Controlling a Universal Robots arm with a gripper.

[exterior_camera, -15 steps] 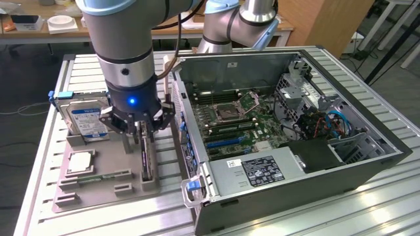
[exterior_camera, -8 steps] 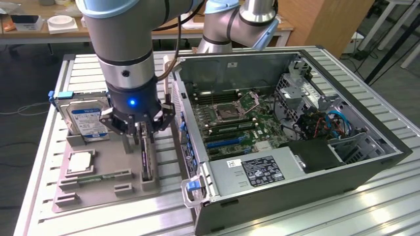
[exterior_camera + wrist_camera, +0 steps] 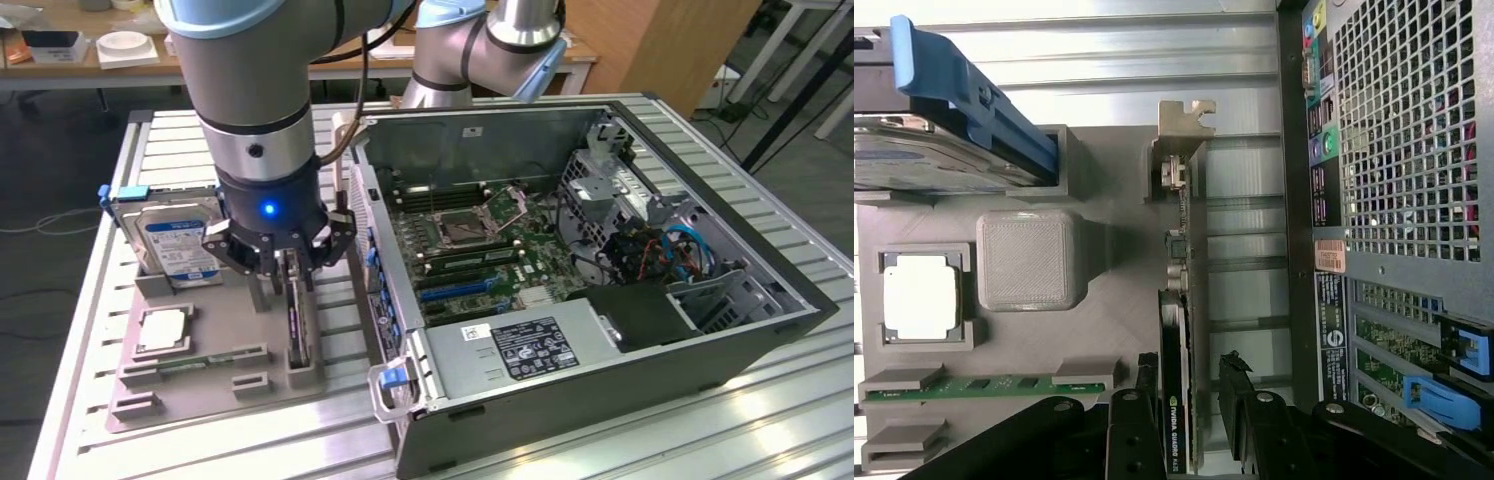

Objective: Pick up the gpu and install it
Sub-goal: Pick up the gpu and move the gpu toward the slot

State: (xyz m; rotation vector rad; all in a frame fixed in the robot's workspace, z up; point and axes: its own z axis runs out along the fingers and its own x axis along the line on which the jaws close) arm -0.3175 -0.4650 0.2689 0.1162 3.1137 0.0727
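claw (image 3: 291,280) straddles upright gpu (image 3: 296,338) in grey tray (image 3: 200,392); jaws apart

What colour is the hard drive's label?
Blue and white; the hard drive shows best in the exterior view.

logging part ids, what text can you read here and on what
"NVIDIA QUADRO", rest blurred: along the edge of the gpu.
Blue-white label on the hard drive: too small to read.
Black label on the power supply: too small to read.
White sticker inside the computer case: unreadable.
Orange sticker on the case's rear panel: blurred.
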